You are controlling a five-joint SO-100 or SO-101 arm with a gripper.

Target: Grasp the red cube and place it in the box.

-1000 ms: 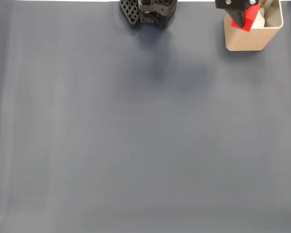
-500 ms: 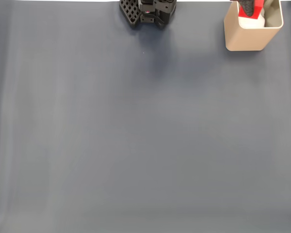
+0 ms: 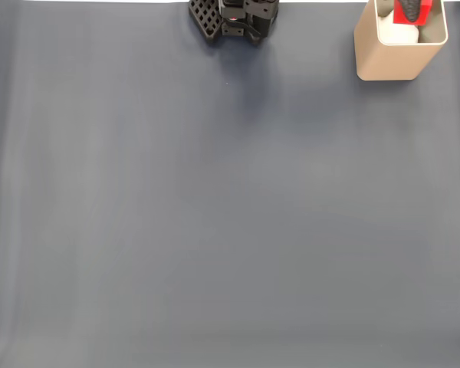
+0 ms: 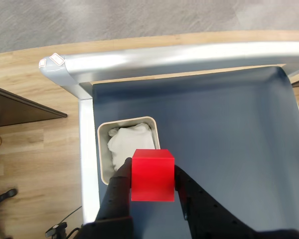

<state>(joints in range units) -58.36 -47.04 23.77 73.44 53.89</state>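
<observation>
The red cube (image 4: 152,175) is held between my gripper's (image 4: 152,172) two black fingers (image 4: 117,186), which are shut on its sides. In the wrist view the cube hangs above the table, over the near right part of the beige box (image 4: 102,149), which holds crumpled white paper (image 4: 127,142). In the fixed view the box (image 3: 391,65) stands at the top right corner, and the red cube (image 3: 406,14) shows over its opening with a dark bit of the gripper (image 3: 415,6) at the frame's top edge.
The arm's black base (image 3: 234,17) sits at the top middle of the dark blue-grey mat (image 3: 215,215). In the wrist view a metal table rim (image 4: 189,52) runs beyond the box, with wooden floor (image 4: 35,144) past it.
The gripper with the red cube has moved from the box's left wall to above its opening, further toward the top right of the fixed view.
</observation>
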